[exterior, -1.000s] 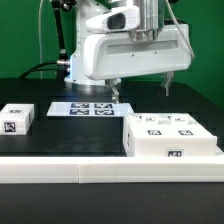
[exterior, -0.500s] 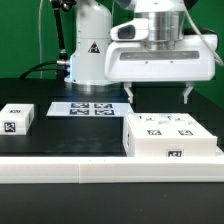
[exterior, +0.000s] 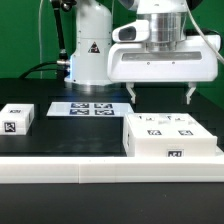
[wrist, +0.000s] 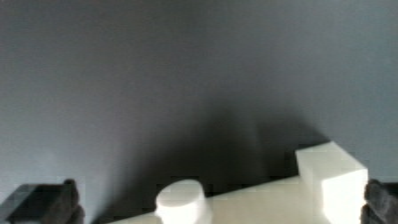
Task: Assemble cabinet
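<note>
Hovering in the upper right of the exterior frame, the hand [exterior: 161, 94] stands wide open, holding nothing between its fingers [exterior: 192, 95], behind the cabinet [exterior: 170, 136], which sits on the black bench [exterior: 70, 138] at lower right. Its tagged top faces up. The marker board [exterior: 85, 107] lies centre-left, behind; a small white tagged block [exterior: 18, 118] rests at the far left, well apart from the cabinet.

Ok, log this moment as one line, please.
gripper: open, empty | position: behind cabinet, not touching | small tagged block: apart, at exterior view's left | step: cabinet not yet grasped
</note>
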Robot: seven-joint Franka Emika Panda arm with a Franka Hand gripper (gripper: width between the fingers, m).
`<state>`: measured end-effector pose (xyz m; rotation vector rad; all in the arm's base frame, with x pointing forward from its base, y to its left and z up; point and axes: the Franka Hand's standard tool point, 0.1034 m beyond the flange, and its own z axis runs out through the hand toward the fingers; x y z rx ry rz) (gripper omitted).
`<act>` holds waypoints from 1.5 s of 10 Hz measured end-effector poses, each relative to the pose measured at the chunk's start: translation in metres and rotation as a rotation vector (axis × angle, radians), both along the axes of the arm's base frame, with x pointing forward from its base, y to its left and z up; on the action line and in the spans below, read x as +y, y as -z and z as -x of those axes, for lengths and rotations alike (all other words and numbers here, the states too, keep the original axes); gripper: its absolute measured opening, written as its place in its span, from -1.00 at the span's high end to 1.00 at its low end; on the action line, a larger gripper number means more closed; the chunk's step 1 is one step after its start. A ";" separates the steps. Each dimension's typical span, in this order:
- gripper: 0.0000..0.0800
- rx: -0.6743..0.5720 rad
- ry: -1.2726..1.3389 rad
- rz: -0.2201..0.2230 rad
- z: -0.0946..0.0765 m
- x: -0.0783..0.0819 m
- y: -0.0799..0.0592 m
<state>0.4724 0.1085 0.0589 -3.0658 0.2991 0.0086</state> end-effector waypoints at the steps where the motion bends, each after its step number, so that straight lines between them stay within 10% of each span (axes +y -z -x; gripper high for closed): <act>1: -0.99 0.004 -0.019 0.003 0.002 0.003 0.004; 15: -0.99 -0.009 -0.148 0.016 -0.004 -0.005 0.043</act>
